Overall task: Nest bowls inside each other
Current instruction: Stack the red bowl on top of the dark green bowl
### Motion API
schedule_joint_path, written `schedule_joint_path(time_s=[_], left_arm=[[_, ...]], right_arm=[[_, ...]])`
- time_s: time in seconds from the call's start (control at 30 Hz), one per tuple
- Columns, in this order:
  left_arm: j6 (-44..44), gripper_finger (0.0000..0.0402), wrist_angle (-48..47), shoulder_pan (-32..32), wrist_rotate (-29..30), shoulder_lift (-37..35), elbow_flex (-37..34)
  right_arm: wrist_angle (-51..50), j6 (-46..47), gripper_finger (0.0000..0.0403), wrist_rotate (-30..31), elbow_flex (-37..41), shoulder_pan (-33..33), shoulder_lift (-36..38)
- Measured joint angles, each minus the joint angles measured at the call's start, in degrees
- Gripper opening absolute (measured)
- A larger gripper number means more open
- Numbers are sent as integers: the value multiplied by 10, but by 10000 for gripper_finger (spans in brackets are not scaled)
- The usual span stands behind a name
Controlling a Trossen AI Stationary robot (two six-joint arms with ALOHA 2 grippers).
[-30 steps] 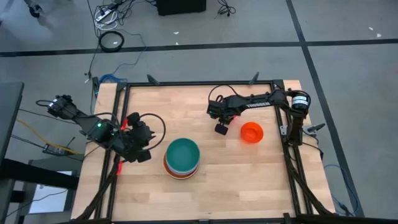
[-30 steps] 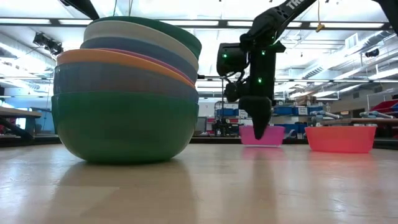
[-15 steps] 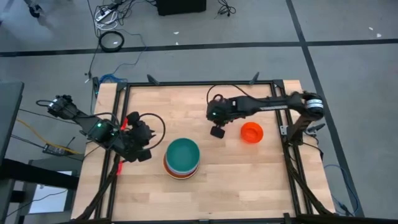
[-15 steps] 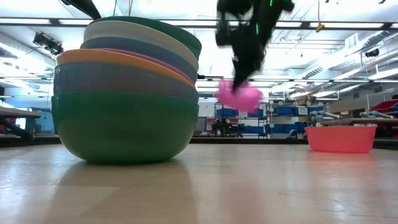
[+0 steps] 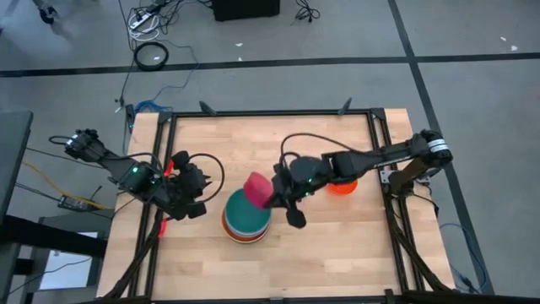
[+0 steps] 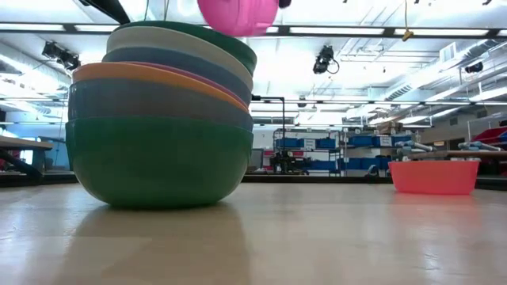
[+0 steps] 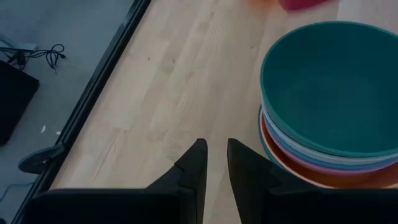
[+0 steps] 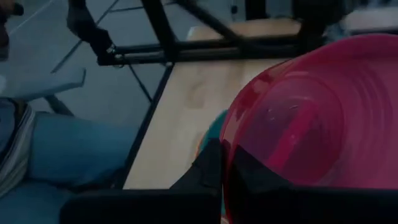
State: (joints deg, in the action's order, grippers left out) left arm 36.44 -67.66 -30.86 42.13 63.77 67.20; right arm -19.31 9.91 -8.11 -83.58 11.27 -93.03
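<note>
A stack of nested bowls [image 5: 246, 216], teal one on top, stands on the table near the middle; it also shows in the low view [image 6: 158, 119] and the left wrist view [image 7: 329, 87]. A magenta bowl [image 5: 258, 189] hangs tipped above the stack's far right rim, with my right gripper [image 5: 272, 196] shut on it. A red-orange bowl [image 5: 342, 186] rests on its base at the right, partly under the right arm. My left gripper [image 5: 191, 199] waits left of the stack, its fingers [image 7: 200, 163] a little apart with nothing between them. My right gripper holds the magenta bowl by its rim [image 8: 225, 144], one finger inside the bowl [image 8: 249, 171] and one outside. The fingers come from the table's right, slanting down. The bowl is lifted clear, tipped on its side, its hollow facing the gripper.
Black frame rails [image 5: 270, 113] run around the wooden table top. A bare stretch of wood [image 5: 337, 245] lies near the front right. In the right wrist view a person's leg in jeans [image 8: 68, 155] shows beyond the table's edge.
My right gripper has risen with the magenta bowl and carried it toward the table's left and near edge, up to the stack. The bowl, which stood on the table, is now lifted clear and tipped on its side.
</note>
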Motion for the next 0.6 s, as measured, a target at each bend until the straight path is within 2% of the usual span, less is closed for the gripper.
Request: schedule_joint_path(time_s=[0.33,0.43,0.6], left_arm=[[-1,72,5,0,2,0,0],[-1,72,4,0,2,0,0],[-1,72,4,0,2,0,0]], right_arm=[[21,14,5,-9,0,11,-69],[17,10,23,-9,0,11,-72],[16,26,76,-9,0,9,-72]])
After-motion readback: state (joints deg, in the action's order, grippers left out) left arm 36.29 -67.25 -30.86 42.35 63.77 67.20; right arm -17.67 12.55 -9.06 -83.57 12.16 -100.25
